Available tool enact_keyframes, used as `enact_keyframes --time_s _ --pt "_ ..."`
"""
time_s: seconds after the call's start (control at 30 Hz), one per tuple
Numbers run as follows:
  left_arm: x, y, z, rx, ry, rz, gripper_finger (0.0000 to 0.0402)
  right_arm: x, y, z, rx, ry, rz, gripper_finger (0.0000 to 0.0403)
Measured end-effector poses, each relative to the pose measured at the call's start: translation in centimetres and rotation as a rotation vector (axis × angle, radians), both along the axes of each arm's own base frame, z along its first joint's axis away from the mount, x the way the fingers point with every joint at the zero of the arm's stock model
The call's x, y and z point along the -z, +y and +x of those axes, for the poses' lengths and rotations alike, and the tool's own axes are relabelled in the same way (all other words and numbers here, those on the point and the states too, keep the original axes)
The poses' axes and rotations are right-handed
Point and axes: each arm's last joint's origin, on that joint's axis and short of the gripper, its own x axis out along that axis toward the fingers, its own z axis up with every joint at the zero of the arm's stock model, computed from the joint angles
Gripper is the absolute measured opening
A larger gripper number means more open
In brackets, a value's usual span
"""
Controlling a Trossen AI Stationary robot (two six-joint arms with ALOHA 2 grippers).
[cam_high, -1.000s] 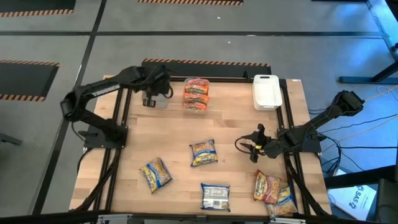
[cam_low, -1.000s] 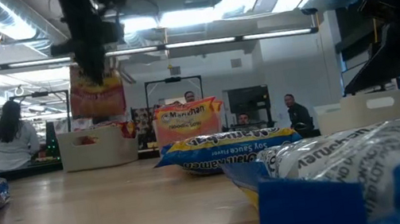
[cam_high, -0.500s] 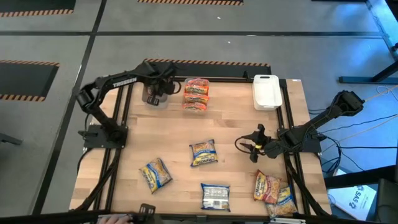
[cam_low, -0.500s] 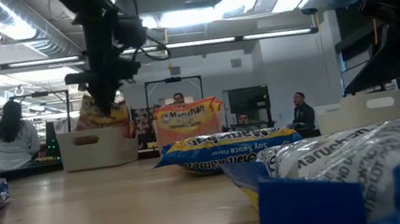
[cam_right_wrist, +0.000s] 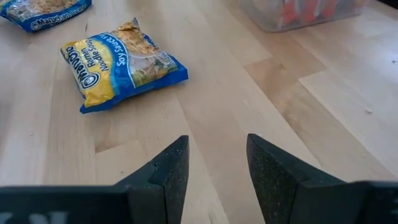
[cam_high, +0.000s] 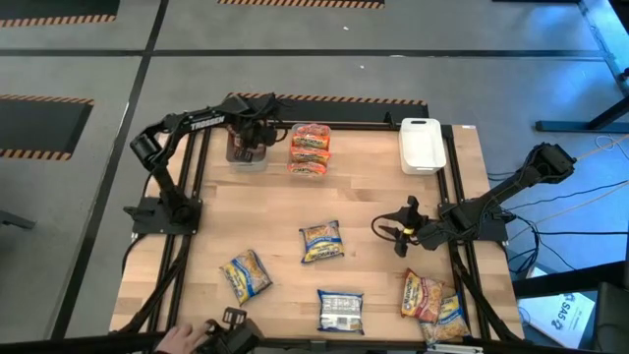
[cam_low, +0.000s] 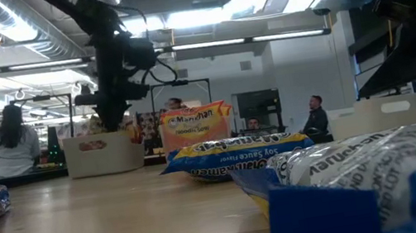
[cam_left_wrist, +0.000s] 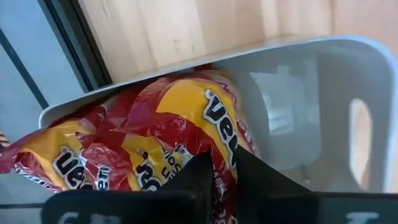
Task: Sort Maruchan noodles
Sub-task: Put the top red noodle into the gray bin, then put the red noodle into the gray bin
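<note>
My left gripper point(cam_high: 246, 146) stands at the far-left corner, down in a white bin point(cam_high: 248, 160), shut on a dark red-and-yellow noodle packet point(cam_left_wrist: 155, 149). My right gripper point(cam_high: 401, 229) is open and waits above the table's right side, touching nothing. Loose packets lie flat on the wood: two blue-yellow ones point(cam_high: 320, 241) point(cam_high: 246, 276), a blue-white one point(cam_high: 340, 310), and a small pile point(cam_high: 430, 300) at the near-right corner. Pink-orange packets point(cam_high: 310, 149) sit in a clear bin at the far edge. My left gripper pinches the red-and-yellow packet between its two fingers point(cam_left_wrist: 202, 177) at a crumpled edge point(cam_left_wrist: 222, 158), coming from above and pointing down. The packet hangs below the fingers inside the bin point(cam_left_wrist: 298, 81); whether its lower end touches the bin floor, I cannot tell.
A white bin point(cam_high: 422, 144) stands at the far-right corner. A person's hand with a dark device point(cam_high: 211, 336) shows at the table's near-left edge. People stand in the room beyond the far edge point(cam_low: 11, 143). Bare wood lies across the table's middle.
My left gripper has moved a little toward the far-right and come down, carrying the red-and-yellow packet from above the white bin's rim down into the bin. It has stayed shut on the packet. A person's hand has come in at the near-left edge.
</note>
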Motion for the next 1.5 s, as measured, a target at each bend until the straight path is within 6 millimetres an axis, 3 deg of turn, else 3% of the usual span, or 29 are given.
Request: enact_keyframes --time_s 0.3,0.73,0.9,1.07,1.2,1.3,1.4,1.5 --pt "-0.1 0.7 0.1 -0.049 0.041 0.132 0.0101 0.0 0.0 0.0 -0.007 0.002 0.005 0.0151" --pt "-0.4 -0.1 0.8 -0.080 0.105 0.252 0.0173 0.0 0.0 0.0 -0.011 0.003 0.000 0.0151" --pt "-2.6 -1.6 0.9 -0.089 0.052 0.334 0.0195 0.0 0.0 0.0 -0.014 0.005 0.001 0.0151" --pt "-6.4 -4.3 0.7 -0.169 -0.162 0.398 0.0203 0.0 0.1 0.0 -0.026 0.012 0.008 0.0151" --pt "-9.1 -7.5 0.9 -0.266 -0.467 0.270 0.0204 0.0 0.0 0.0 -0.009 0.005 -0.006 0.0151" --pt "-10.7 -10.1 1.1 -0.329 -0.728 -0.080 0.0204 0.0 0.1 0.1 -0.035 0.005 0.011 0.0151" --pt "-11.4 -12.8 1.8 -0.306 -0.840 -0.394 0.0204 -0.2 0.5 0.2 -0.106 0.001 0.059 0.0151" --pt "-10.6 -15.9 2.8 -0.250 -0.864 -0.486 0.0204 -0.8 1.0 0.5 -0.193 0.031 0.124 0.0151"
